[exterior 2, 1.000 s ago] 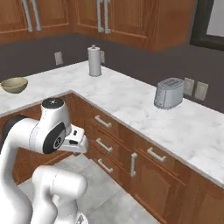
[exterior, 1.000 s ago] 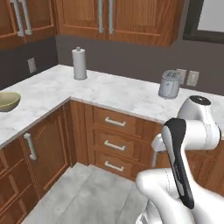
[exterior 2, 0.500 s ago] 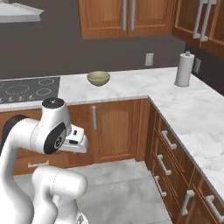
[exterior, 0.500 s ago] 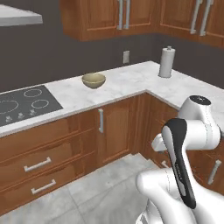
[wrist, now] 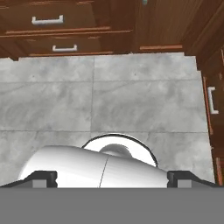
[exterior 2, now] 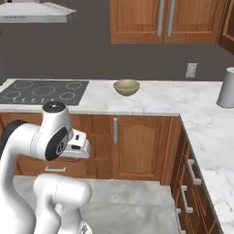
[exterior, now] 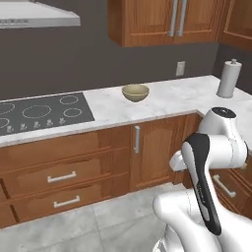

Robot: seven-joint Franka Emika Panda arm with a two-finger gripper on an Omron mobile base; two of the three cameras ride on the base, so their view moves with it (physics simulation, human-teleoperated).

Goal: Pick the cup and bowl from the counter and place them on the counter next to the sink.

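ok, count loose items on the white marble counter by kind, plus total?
Olive-tan round bowl: 1
White paper towel roll on its upright holder: 1
Total: 2

Counter: white marble w/ faint grey veins, L-shaped, over brown wood cabinets. Dark grey cooktop is set flush into its left part. Bowl (olive-tan, upright) sits on the marble just right of the cooktop, toward the back wall, apart from the panel. Paper towel roll stands upright at the far right corner, well apart from the bowl. Floor: grey stone tiles in front of the cabinets.
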